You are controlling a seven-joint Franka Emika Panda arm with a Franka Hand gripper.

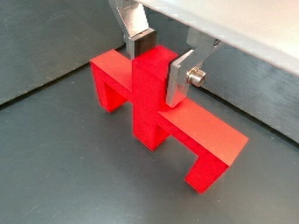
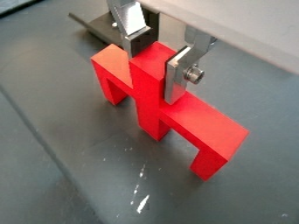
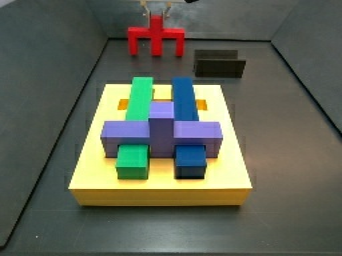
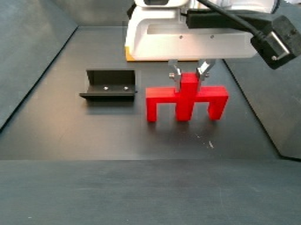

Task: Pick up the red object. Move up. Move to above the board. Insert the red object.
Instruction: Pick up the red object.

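Nearest the lens in both wrist views is the red object, its upright stub standing between the two silver fingers of the gripper. The dark pads lie against the stub's two sides, so the gripper looks narrowed onto the piece, though whether it is squeezing firmly I cannot tell. The two legs appear to rest on the dark floor, with no gap showing beneath them in a side view, so my judgement is that the grasp is just being made and the lift has not begun.

The red object sits near the far edge of the tabletop as that side view looks, left of the middle along it. Just beside it stands the fixture, apart from the piece and not touching it; from the opposite side it shows as a dark bracket on a base plate.

Well apart, toward the near edge, lies the board, a yellow slab carrying a green block, a blue block and a purple block crossing over them.

Of the task, only the pick-up is under way. Raising the piece, carrying it over the board and inserting it all remain.
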